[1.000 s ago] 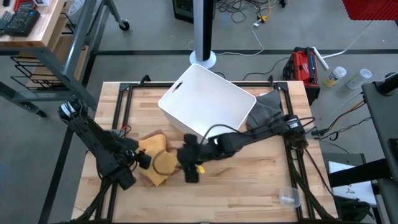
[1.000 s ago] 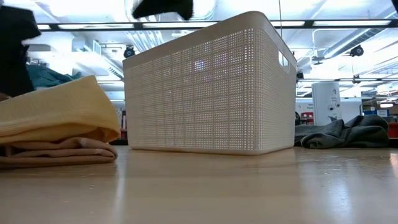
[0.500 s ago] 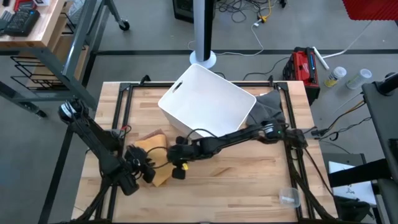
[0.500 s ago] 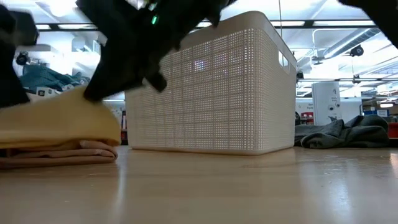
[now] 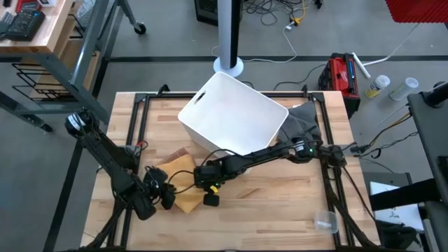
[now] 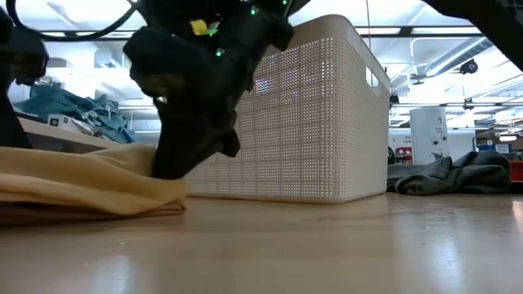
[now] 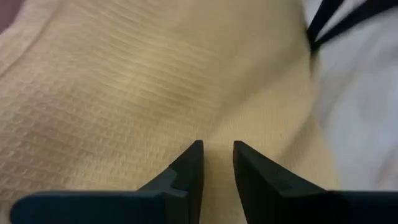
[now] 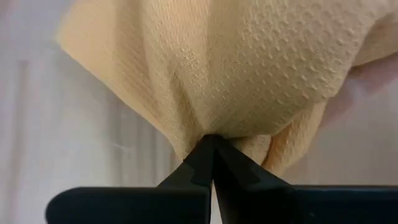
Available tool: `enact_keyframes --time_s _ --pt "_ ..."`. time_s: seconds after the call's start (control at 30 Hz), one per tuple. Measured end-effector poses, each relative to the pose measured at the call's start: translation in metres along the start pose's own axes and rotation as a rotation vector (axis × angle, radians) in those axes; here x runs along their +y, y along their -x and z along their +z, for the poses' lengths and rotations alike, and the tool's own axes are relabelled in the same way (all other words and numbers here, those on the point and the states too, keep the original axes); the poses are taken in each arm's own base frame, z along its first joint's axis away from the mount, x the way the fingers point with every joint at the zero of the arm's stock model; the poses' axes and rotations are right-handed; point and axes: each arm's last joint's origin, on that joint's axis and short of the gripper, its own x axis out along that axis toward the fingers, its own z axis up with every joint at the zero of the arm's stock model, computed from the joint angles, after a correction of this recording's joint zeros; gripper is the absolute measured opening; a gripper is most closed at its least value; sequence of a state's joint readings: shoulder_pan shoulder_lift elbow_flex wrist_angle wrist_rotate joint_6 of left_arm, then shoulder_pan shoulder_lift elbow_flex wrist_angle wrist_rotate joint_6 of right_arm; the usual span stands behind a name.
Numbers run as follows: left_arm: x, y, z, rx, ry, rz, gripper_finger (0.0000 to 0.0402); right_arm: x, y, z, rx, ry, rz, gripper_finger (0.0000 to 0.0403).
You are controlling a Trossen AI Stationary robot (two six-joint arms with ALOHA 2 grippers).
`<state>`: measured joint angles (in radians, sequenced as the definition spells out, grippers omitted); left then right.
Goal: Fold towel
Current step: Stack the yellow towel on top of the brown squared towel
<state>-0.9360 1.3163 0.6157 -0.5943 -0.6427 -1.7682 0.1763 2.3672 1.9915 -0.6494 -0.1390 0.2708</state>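
Note:
A yellow towel (image 5: 183,183) lies bunched on the table's near left part, on top of a tan cloth (image 5: 168,155). My right gripper (image 5: 208,199) is at the towel's right near end, shut on it (image 8: 212,140). In the low view it comes down on that end (image 6: 167,167). My left gripper (image 5: 166,197) is at the towel's left near side. Its fingers stand only a narrow gap apart (image 7: 217,152), with towel (image 7: 124,81) in the gap. My left gripper has its fingertips (image 7: 194,155) down on the towel's upper face, with a ridge of cloth (image 7: 217,134) running into the narrow gap. One layer or several, I cannot tell. My right gripper pinches a gathered fold of the towel's right end (image 8: 214,127) between its fingertips. Creases fan out from the pinch. The fingers slant down from the table's right, and the towel lies on the table.
A white perforated basket (image 5: 234,115) stands just behind the towel at the table's middle back. A grey cloth (image 5: 299,124) lies at the back right. A clear plastic cup (image 5: 326,222) sits near the front right corner. Bare wood lies between.
My right gripper has gone left to the towel and down onto its right end. My left gripper has shifted toward the near edge and a little right. The towel's raised hump has flattened, and its right end is drawn out to the right.

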Motion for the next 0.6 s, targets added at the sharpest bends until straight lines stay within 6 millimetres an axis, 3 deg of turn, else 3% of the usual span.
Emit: enact_keyframes --time_s 0.23,0.33,0.47,0.6 --pt "-0.012 -0.009 -0.014 0.151 0.0 -0.102 0.0077 0.011 0.039 0.021 -0.122 0.039 -0.002 0.0002" --pt "-0.015 -0.013 -0.016 0.125 -0.01 -0.135 0.0077 0.012 0.045 0.028 -0.187 0.062 -0.038 0.0001" --pt "-0.015 -0.013 -0.014 0.025 -0.006 -0.146 0.0077 0.013 0.041 0.034 -0.257 0.069 -0.026 0.0001" --pt "-0.017 -0.008 -0.011 0.0 -0.014 -0.172 0.0077 0.006 0.019 0.02 -0.146 0.035 -0.052 0.0"
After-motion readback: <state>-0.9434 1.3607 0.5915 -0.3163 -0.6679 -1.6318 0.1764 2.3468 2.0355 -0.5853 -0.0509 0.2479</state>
